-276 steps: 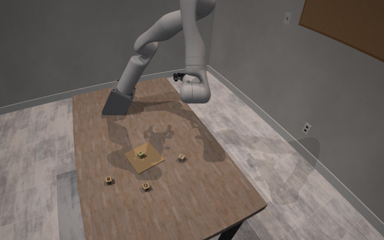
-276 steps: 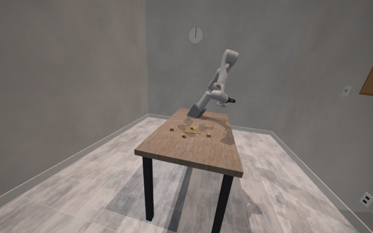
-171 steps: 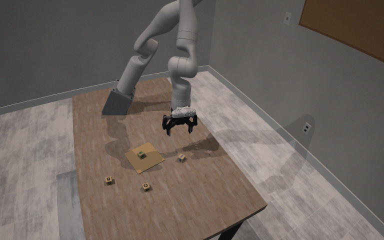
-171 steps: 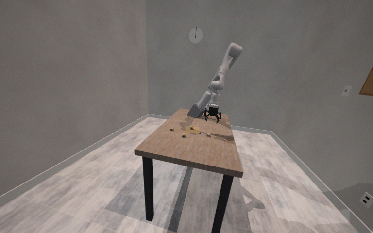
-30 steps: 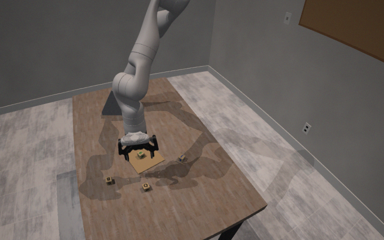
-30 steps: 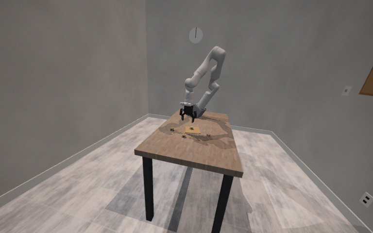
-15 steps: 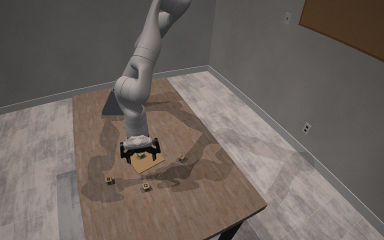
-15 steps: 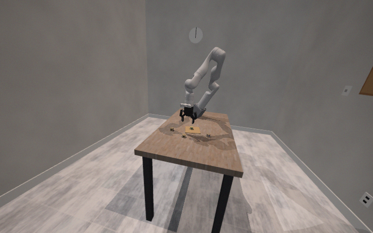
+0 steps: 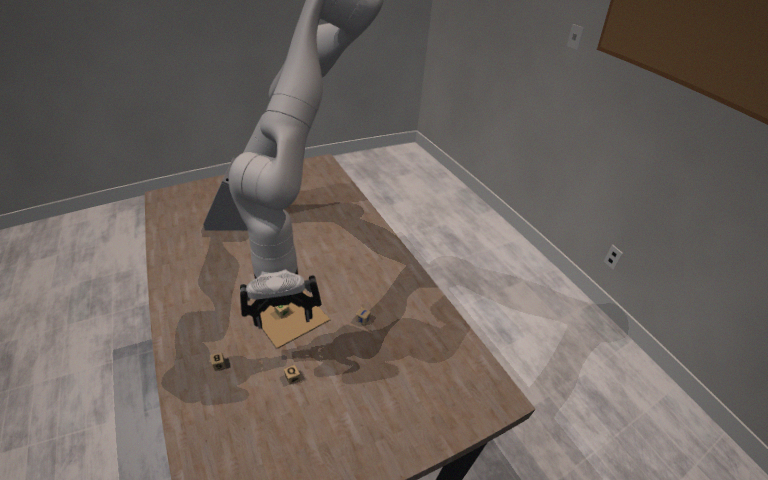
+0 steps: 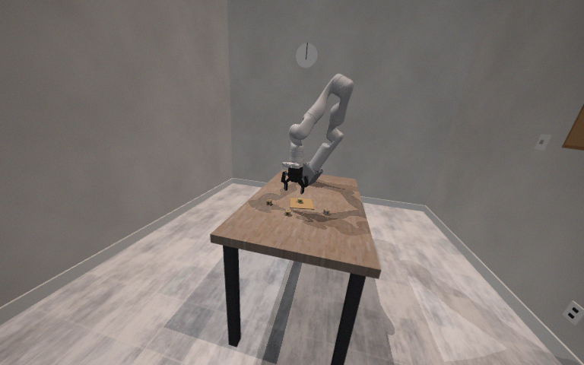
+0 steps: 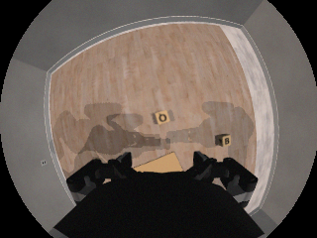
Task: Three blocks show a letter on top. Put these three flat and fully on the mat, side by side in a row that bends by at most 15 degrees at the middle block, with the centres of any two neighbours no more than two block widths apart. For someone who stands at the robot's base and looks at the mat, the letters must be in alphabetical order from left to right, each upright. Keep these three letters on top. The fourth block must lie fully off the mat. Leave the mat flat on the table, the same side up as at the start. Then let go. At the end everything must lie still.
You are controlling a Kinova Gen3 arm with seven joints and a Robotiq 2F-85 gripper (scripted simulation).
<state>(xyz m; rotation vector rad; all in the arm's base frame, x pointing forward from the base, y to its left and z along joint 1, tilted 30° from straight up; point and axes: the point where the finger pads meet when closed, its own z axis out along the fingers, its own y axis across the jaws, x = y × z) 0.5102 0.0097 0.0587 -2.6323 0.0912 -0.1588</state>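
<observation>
One wooden table (image 9: pixel 396 418); tan mat (image 9: pixel 294 328) near its middle; black gripper (image 9: pixel 279 310) above the mat, fingers spread wide, holding nothing; green-lettered block (image 9: pixel 281 310) on the mat; B block (image 9: pixel 218 360), O block (image 9: pixel 292 373), blue-lettered block (image 9: pixel 363 316) off it

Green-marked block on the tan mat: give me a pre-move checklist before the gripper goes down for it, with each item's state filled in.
1. The black two-finger gripper is open with nothing between its fingers: ok.
2. The gripper is over the small wooden block with the green mark in the top view: ok.
3. That block lies on the flat tan square mat: ok.
4. Which letter the green mark is, and whether it faces up: cannot tell, too small.
5. The fingers line up with the block's sides: cannot tell; the block is hidden from the wrist view.
6. The three other wooden blocks, B, O and the blue-marked one, lie off the mat, away from the gripper: ok.
</observation>
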